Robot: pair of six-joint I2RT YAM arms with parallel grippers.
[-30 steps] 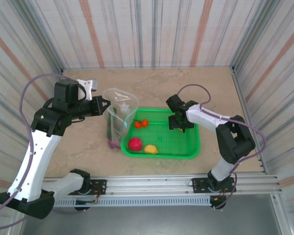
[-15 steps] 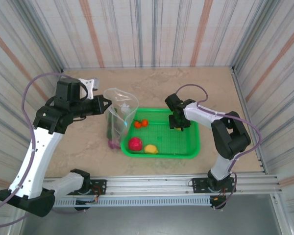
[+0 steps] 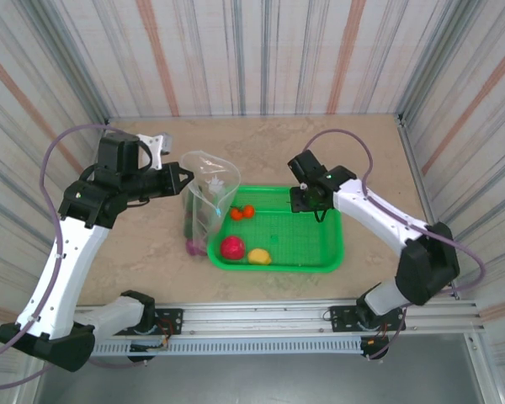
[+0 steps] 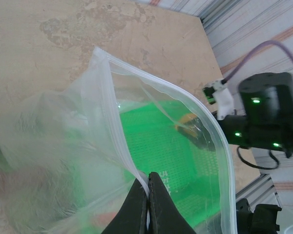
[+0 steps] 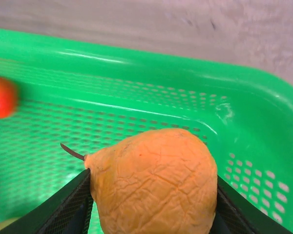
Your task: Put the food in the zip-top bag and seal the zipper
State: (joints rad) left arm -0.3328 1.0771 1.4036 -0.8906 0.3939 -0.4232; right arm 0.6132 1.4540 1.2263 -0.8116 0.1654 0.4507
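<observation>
Looking from the top camera first: the zip-top bag stood open on the surface just left of the green basket, the left tool at its rim and a purple piece already inside. A red fruit, a yellow one and two small tomatoes lay in the basket, so I'd guess plenty of loading was left. The right tool hung over the basket's far side.

Left wrist: fingers pressed together, pinching the zipper, which gaped unsealed. The bag's contents were a blur.

Right wrist: that tool pinched an orange pear, its underside cut off.
</observation>
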